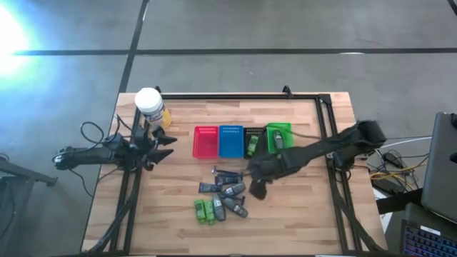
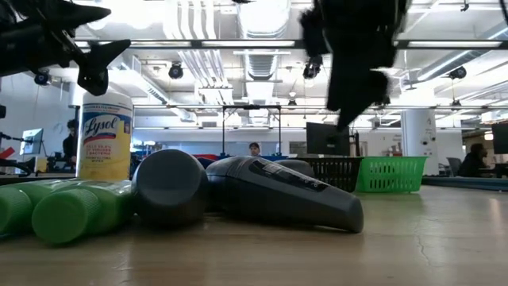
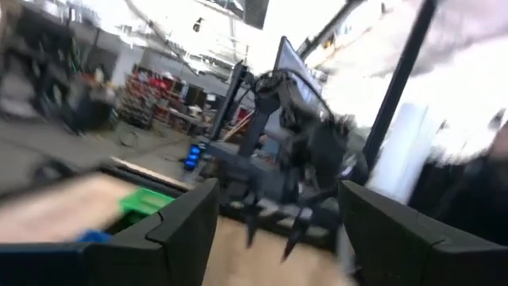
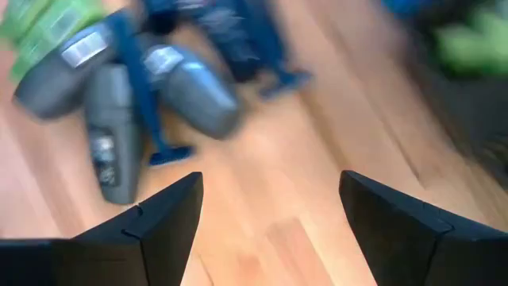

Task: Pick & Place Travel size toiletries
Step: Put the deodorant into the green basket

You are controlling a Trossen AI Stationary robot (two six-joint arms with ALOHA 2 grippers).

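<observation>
You're between picks: the right gripper (image 1: 258,187) hangs over bare wood just right of the toiletry pile (image 1: 221,198), fingers (image 4: 163,218) spread and empty per the right wrist view, so my read is you're lining up the next grab. The pile sits centre of the table (image 1: 300,221), nearer than the basket row: red basket (image 1: 205,141), blue basket (image 1: 230,140), black basket (image 1: 253,142), green basket (image 1: 279,135), w/ what looks like an item or two already in the black and green ones. The left gripper (image 1: 163,146) waits at the far left by the white-lidded jar (image 1: 149,104), fingers (image 3: 178,226) apart, nothing between them. Closest targets look like the grey bottles (image 4: 194,87) at the pile's right edge; in the low view one lies flat (image 2: 286,192), long axis across the table, slim end to the right. The grey ones in the high view lie at mixed angles, mostly slanted. The blue razors (image 4: 151,95) thread between the bottles, long axes roughly along the neighbouring tube (image 4: 111,143). The green packets (image 1: 206,210) are at the near left corner of the pile, long axes roughly near-to-far. Next move, imo: shift left over one bottle, turn the wrist so the fingers close across its short width, drop low. Watch the razors, a close on a bottle could snag one.
</observation>
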